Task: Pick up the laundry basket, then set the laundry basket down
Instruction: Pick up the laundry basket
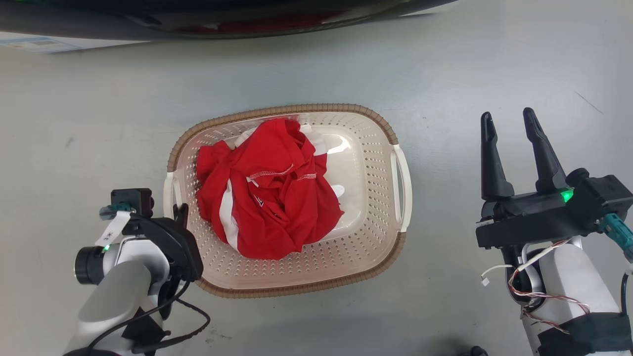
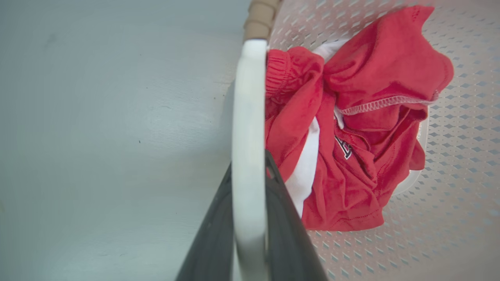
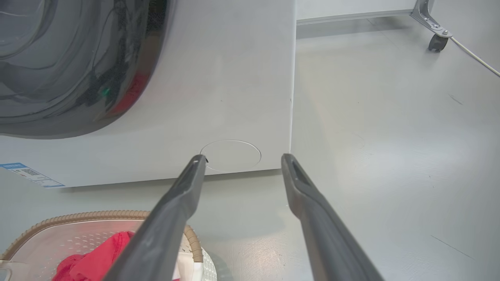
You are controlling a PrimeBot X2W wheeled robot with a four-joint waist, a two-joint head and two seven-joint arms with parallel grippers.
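The laundry basket (image 1: 366, 148) stands on the grey floor, cream-white with perforated walls and a brown woven-look rim. A crumpled red and white garment (image 1: 277, 188) lies inside it. My left gripper (image 1: 176, 217) is at the basket's left side. In the left wrist view its two dark fingers (image 2: 287, 218) press on either side of the basket's white handle (image 2: 248, 117), shut on it. My right gripper (image 1: 509, 123) stands open to the right of the basket, apart from the right handle (image 1: 403, 188), with nothing between its fingers. In the right wrist view the basket rim (image 3: 97, 214) shows at the lower left.
The washing machine (image 3: 234, 78), with its dark round door (image 3: 70, 66), stands just beyond the basket. A caster wheel (image 3: 437, 41) and a pale cable (image 3: 476, 60) are on the floor further to the right. Open grey floor lies on both sides of the basket.
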